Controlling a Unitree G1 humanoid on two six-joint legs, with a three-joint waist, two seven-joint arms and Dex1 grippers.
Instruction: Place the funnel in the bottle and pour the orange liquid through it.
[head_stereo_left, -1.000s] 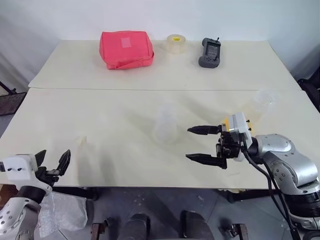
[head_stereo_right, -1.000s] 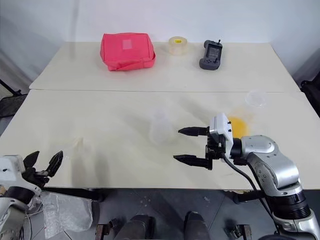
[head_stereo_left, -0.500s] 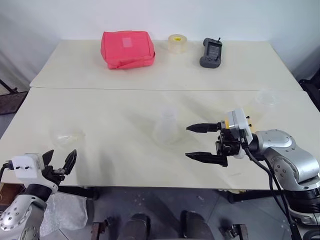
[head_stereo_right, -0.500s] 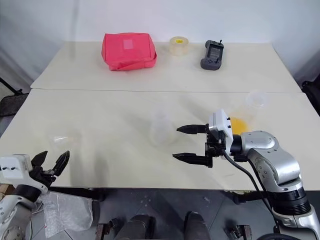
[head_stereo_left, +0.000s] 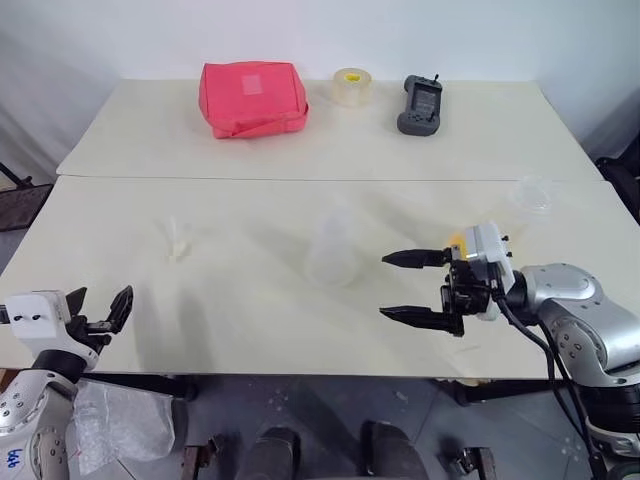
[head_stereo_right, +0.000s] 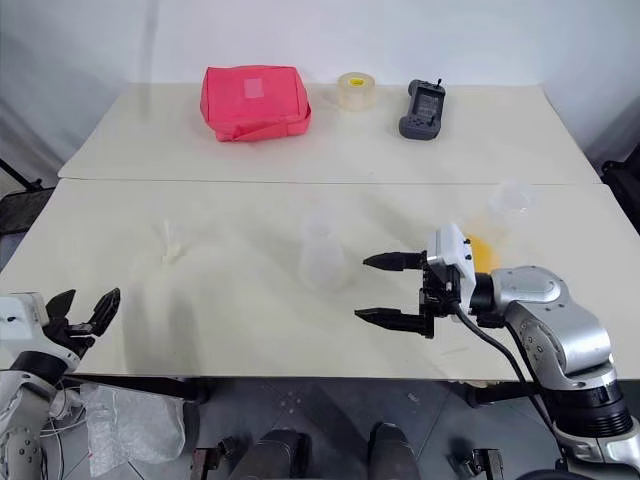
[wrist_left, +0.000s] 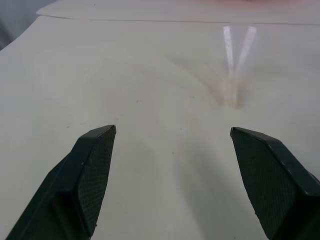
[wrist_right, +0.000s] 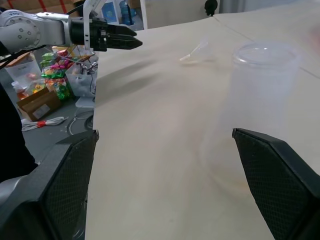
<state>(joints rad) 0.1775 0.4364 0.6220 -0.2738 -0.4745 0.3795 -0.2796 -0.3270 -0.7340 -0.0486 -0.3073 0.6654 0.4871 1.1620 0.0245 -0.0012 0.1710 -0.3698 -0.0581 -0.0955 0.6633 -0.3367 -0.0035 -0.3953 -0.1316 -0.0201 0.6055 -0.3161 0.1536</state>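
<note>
Two cream-topped tables (head_stereo_left: 120, 290) pushed together end to end, a seam running across between them, against a plain white wall (head_stereo_left: 320, 35). Far table: red soft pouch (head_stereo_left: 252, 97), roll of clear tape (head_stereo_left: 351, 86), dark grey handheld controller (head_stereo_left: 420, 104), set in a row near the back edge. Near table, from the robot's left: the funnel (head_stereo_right: 171, 243), see-through, lying on its side well apart from the other glassware; the bottle (head_stereo_left: 332, 246), clear slim conical flask, upright near the middle, nothing in its mouth; a broader clear flask (head_stereo_right: 500, 215) upright toward the right edge, with the orange liquid (head_stereo_right: 481, 250) as a shallow pool at its base. Left gripper (head_stereo_left: 98, 311): at the near left corner of the table, fingers spread wide, holding nothing; the funnel lies ahead of it. Right gripper (head_stereo_right: 392, 290): level above the near table, pointing toward the bottle and just beside it, fingers at full spread, holding nothing, the broader flask behind its wrist. Below the table's near edge: grey floor, crumpled clear plastic (head_stereo_left: 125, 420) toward the left; the right wrist view adds boxes and coloured packets (wrist_right: 55, 75) on the floor there
</note>
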